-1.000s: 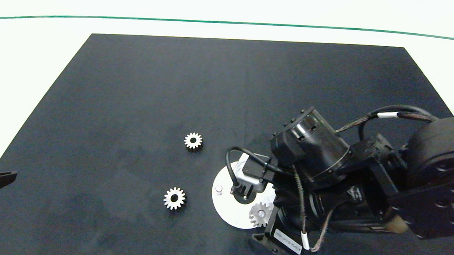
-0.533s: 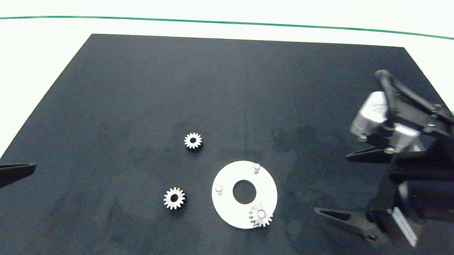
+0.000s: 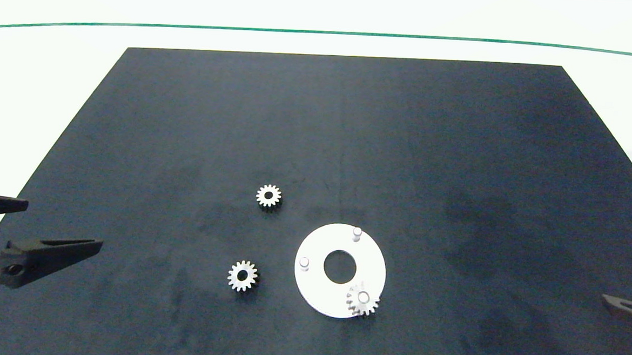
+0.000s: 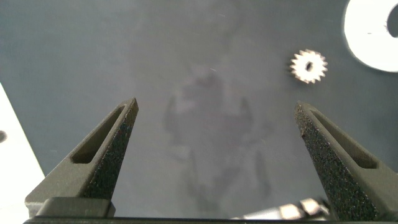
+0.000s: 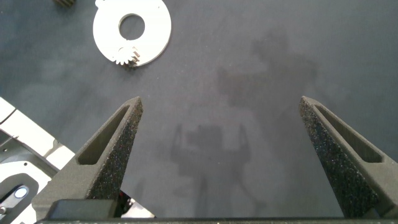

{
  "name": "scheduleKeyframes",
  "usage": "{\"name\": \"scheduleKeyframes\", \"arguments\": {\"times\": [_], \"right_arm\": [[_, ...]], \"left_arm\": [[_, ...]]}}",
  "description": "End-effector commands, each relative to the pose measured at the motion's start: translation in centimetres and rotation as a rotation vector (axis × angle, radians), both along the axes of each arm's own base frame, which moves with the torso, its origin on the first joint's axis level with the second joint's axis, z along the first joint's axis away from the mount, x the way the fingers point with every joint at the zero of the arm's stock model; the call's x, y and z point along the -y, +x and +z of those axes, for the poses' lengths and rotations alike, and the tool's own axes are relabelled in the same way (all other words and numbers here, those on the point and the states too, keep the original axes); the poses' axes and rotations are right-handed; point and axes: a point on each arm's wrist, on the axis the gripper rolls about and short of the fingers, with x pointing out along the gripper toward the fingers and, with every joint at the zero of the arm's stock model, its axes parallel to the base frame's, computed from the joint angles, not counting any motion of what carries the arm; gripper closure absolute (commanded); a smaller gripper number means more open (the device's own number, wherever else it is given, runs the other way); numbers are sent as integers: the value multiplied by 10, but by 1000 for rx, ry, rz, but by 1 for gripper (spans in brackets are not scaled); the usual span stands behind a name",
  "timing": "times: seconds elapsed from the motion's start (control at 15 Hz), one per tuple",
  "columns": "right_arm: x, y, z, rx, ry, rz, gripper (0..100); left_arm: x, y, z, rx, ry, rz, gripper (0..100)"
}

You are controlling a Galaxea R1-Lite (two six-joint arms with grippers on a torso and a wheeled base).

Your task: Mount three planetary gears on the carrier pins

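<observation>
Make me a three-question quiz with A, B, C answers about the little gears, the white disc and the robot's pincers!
1. Where is the installed gear?
A. on the pin at the white disc's near edge
B. in the disc's centre hole
C. off the mat

2. How many gears lie loose on the black mat?
A. none
B. two
C. three

3. The left pincer is:
A. open, empty
B. shut on a gear
C. shut on the disc

Answers: 1 A, its bore sits over that pin. 2 B, one farther back, one nearer. 3 A, fingers spread over bare mat.

A lab test bench is suggested: a black mat (image 3: pixel 350 136) is laid on a white table (image 3: pixel 57 61) edged by green line (image 3: pixel 323 32).
</observation>
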Motion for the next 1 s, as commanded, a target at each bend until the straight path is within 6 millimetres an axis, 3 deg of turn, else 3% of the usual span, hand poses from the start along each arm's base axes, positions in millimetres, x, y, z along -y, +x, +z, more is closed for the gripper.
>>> {"name": "scheduleKeyframes", "arguments": {"times": [0.07,0.2,0.33,0.53,1.0], "right_arm": [[7,-8,2,26,14,-3,0],[8,-9,0,32,-4,5,0],[8,-9,-1,33,-13,10,0],[6,-7,-3,25,-20,10,0],[7,-8,-7,24,-41,17,0]], "left_arm": [[26,19,-13,-54,76,-78,0],[45,21,-32,-99,122,-166,0],[61,34,-55,-88,132,-190,0],[76,58,-66,-38,113,-159,0],[91,41,-81,-189,139,-229,0]]}}
